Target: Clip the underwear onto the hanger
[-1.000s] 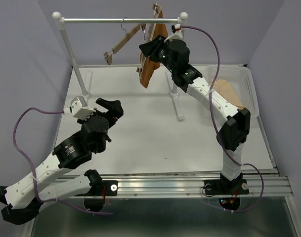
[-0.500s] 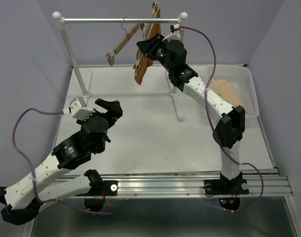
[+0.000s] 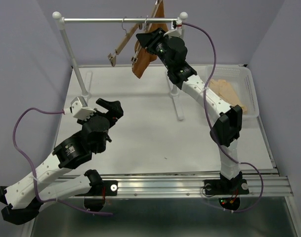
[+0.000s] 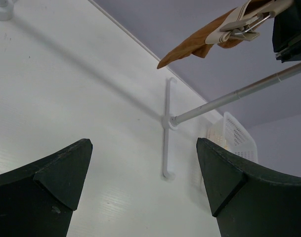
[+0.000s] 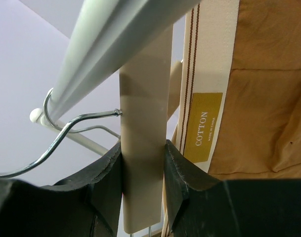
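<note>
My right gripper (image 3: pixel 149 37) is shut on the pale wooden hanger bar (image 5: pixel 143 143), held up against the rail (image 3: pixel 120 20). The hanger's wire hook (image 5: pixel 66 133) curls at the rail (image 5: pixel 125 47). The rust-brown underwear (image 3: pixel 143 58) hangs from the hanger, its beige waistband (image 5: pixel 209 74) with a "COTTON" label beside the bar. In the left wrist view the underwear (image 4: pixel 194 47) shows clipped at a hanger end (image 4: pixel 239 27). My left gripper (image 3: pixel 109 107) is open and empty, high over the table; in its own view (image 4: pixel 145 173) nothing lies between the fingers.
A second wooden hanger (image 3: pixel 124 40) hangs tilted on the rail left of mine. The rack's posts (image 3: pixel 73 54) and feet (image 4: pixel 166 129) stand on the white table. A white basket (image 3: pixel 239 91) at right holds a peach-cream garment (image 3: pixel 227 91).
My right gripper has risen and moved left toward the rail with the hanger and underwear; the underwear swung up and left. The left arm has not moved.
</note>
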Available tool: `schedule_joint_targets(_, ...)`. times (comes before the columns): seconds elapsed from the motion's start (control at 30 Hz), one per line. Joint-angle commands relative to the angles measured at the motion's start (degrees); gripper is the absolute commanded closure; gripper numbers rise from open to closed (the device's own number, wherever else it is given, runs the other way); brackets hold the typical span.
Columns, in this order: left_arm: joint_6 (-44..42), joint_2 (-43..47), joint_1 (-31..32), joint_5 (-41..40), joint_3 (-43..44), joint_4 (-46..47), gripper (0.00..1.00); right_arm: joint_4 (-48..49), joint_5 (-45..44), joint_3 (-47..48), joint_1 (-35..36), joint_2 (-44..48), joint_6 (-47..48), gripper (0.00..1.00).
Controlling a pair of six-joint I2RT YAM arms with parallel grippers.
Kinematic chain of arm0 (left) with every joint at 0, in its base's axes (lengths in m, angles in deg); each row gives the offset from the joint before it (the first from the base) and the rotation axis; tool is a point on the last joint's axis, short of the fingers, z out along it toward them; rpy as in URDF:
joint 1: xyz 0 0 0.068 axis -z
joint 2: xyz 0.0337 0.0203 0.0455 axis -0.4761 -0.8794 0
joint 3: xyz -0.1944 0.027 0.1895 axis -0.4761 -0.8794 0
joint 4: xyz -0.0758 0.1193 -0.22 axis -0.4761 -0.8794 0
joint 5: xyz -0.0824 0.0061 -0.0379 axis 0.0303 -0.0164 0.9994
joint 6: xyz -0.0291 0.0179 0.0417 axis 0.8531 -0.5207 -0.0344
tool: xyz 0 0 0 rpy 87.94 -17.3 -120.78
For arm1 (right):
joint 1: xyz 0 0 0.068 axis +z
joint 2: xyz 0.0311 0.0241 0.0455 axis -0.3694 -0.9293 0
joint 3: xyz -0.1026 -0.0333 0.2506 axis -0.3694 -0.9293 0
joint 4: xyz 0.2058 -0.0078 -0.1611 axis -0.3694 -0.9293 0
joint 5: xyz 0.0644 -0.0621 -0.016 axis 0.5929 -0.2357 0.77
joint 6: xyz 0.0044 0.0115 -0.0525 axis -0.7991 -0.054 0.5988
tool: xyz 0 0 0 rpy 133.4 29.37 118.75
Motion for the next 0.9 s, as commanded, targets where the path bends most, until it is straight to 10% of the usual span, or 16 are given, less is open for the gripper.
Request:
schedule_joint_targets(0.0,-0.7,1.0,-0.3,-2.3,-0.7,1.3,0.01,5.7,-2.7,4.4,-0.4,-0.9,-0.2,0.88)
schedule_joint_targets(0.87,1.4,1.5,-0.4,-2.3,-1.1,-0.4,0.01,6.8,-11.6,7.7,-1.5,-6.8,-7.0,0.69)
